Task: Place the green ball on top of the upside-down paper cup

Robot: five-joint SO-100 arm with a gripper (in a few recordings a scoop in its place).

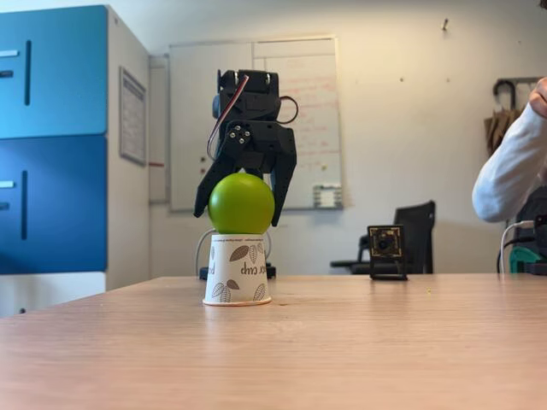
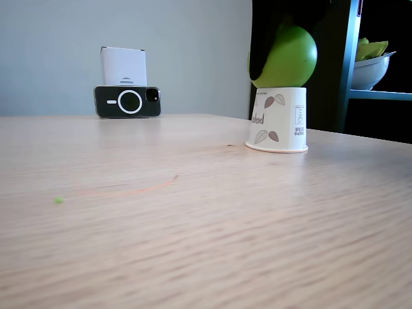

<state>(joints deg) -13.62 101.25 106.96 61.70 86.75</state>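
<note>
1. the black gripper [image 1: 244, 213] is hanging at a slight tilt over the green ball [image 1: 241, 203], its two fingers spreading to either side of it; whether the pads are pressing on the ball or standing just off it cannot be told.
2. the green ball is sitting on the flat top of the upside-down paper cup [image 1: 237, 271], touching it, and is looking about as wide as the cup.
3. in another fixed view the ball [image 2: 288, 58] is resting on the cup [image 2: 278, 120] with a dark finger [image 2: 261, 64] lying against its left side.
4. the cup is standing upright on its wider rim on the wooden table [image 1: 342, 350], leaf prints and brown lettering showing upside down.
5. a small black camera [image 1: 386, 251] is standing on the table to the right of the cup, well apart.
6. a phone [image 2: 127, 101] is leaning at the far edge in the other view.
7. a person's white sleeve [image 1: 513, 166] is showing at the right edge.
</note>
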